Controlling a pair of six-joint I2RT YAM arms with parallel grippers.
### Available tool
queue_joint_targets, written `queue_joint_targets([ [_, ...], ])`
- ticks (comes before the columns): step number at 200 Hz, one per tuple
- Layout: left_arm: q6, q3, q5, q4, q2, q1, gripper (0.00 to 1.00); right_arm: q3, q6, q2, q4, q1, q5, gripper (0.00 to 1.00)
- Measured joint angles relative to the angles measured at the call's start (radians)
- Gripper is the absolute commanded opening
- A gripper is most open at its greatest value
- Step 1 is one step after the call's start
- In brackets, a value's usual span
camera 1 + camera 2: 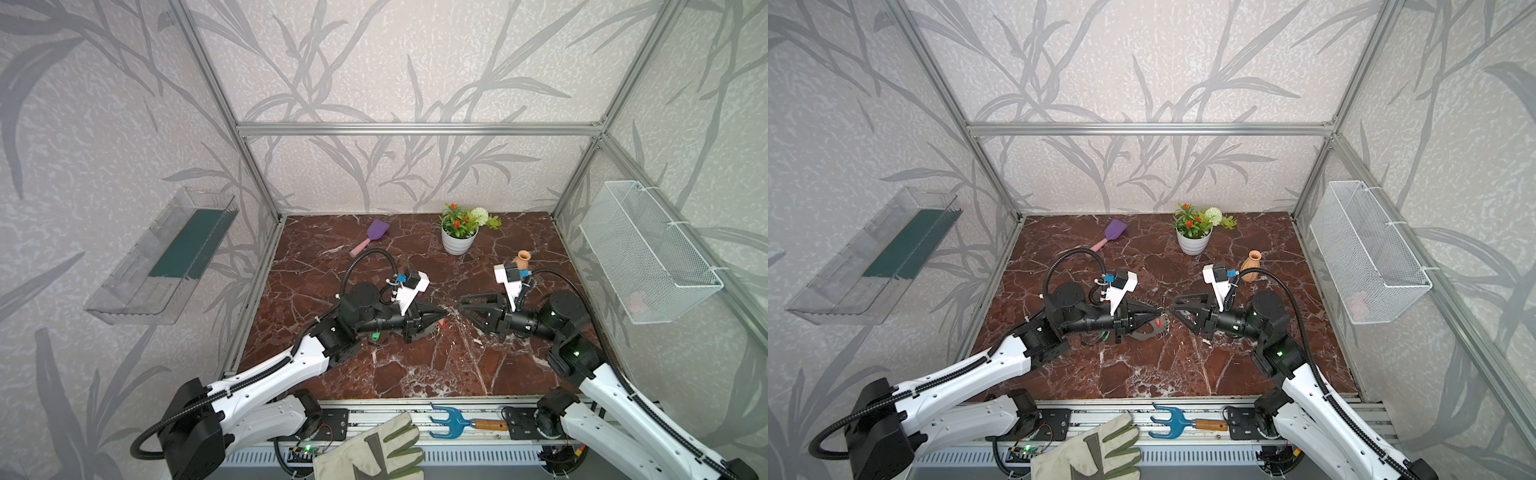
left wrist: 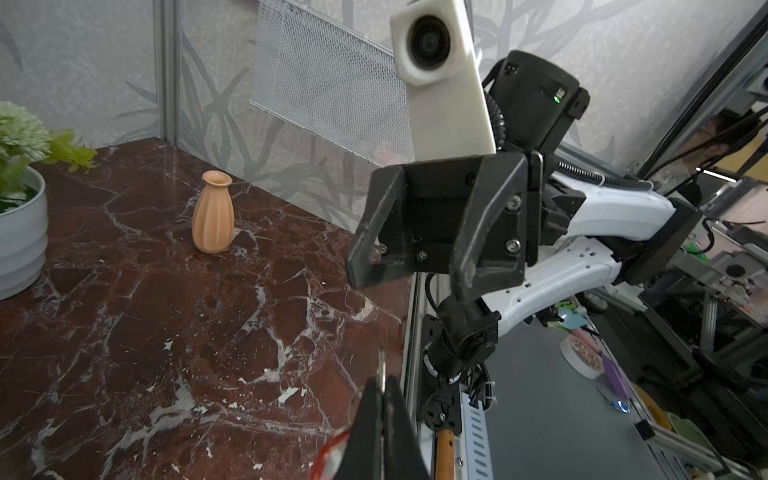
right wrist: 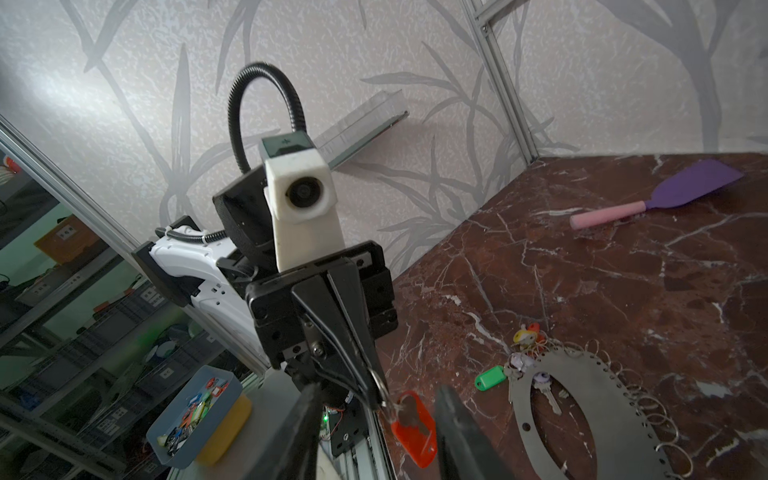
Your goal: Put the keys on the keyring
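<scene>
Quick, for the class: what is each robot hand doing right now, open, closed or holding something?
Left hand: closed, holding the red key by its ring.
Right hand: open, holding nothing.

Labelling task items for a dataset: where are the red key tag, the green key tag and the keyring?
red key tag (image 3: 415,442): right wrist view, lower body.
green key tag (image 3: 489,378): right wrist view, middle.
keyring (image 3: 573,370): right wrist view, flat grey band.
</scene>
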Motion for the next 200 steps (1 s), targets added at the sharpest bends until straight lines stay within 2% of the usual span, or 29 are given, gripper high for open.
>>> queue_joint_targets([
  [26, 0.077, 0.064, 0.051, -0.09, 0.05, 0.0, 0.0, 0.014, -0.041, 0.018, -0.065, 0.004, -0.024, 0.4],
  [59, 0.119, 0.079, 0.098, -0.143, 0.082, 0.0, 0.0, 0.019, -0.066, 0.039, -0.08, 0.014, -0.055, 0.27],
  [112, 0.121, 0.079, 0.124, -0.149, 0.087, 0.006, 0.0, 0.019, -0.08, 0.062, -0.079, 0.031, -0.079, 0.23],
  [200, 0.11, 0.079, 0.145, -0.135, 0.085, 0.025, 0.0, 0.019, -0.108, 0.063, -0.086, 0.032, -0.084, 0.11],
])
